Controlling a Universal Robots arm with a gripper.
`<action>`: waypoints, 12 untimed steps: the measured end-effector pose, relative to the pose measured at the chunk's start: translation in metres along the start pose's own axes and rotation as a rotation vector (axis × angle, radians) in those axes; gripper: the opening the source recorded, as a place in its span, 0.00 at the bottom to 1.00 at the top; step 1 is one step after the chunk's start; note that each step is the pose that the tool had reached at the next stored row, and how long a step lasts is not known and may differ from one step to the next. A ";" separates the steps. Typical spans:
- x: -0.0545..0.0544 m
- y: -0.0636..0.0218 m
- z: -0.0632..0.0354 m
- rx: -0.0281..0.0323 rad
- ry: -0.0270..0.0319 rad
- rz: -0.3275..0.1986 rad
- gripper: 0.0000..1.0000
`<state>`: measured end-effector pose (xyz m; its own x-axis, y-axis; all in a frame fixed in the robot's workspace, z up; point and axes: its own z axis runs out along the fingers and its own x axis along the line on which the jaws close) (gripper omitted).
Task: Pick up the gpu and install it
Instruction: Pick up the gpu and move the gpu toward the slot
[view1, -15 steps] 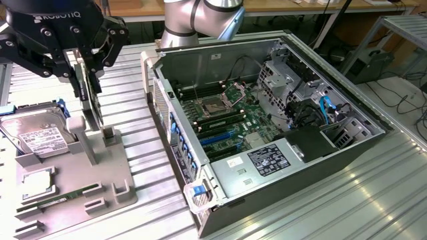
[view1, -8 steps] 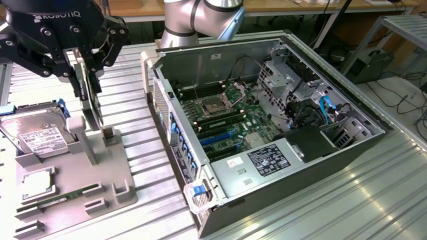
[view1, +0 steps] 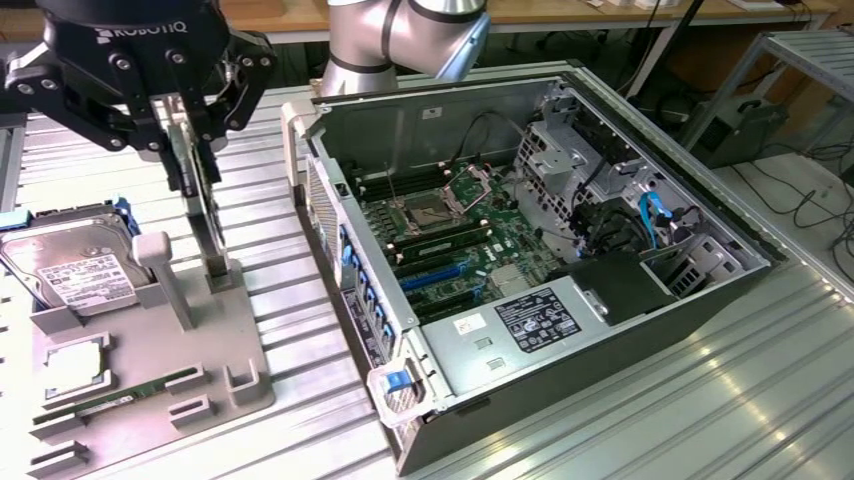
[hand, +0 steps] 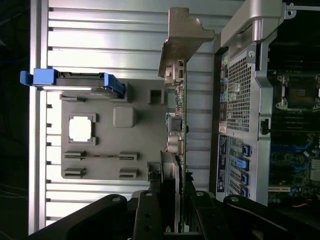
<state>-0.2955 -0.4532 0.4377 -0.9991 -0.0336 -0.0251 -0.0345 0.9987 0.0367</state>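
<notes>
Gripper (hand: 175, 220) fingers closed on gpu (hand: 181, 125), pinching its top edge. Card upright, edge-on, lower end at slot of grey fixture (view1: 200, 330), beside open computer case (view1: 534, 250). Risks: narrow edge grip lets card tilt or slip; lower end snags slot; silver bracket (hand: 182, 35) strikes case wall.

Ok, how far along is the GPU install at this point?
Done: the gripper is shut on the thin green circuit-board card with silver end bracket, held upright and edge-on. In hand: the card's lower end is at the grey holder tray; whether it has cleared its slot is unclear. Left: the move to the open black computer case and seating, since its blue expansion slots are bare.
</notes>
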 end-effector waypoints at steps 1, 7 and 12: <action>-0.001 0.0000 0.0000 0.0000 0.0000 0.000 0.27; -0.007 -0.0002 0.0001 0.0001 0.0001 0.000 0.27; -0.010 -0.0004 0.0002 0.0001 0.0001 0.000 0.27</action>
<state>-0.2854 -0.4532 0.4378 -0.9991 -0.0335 -0.0250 -0.0344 0.9987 0.0366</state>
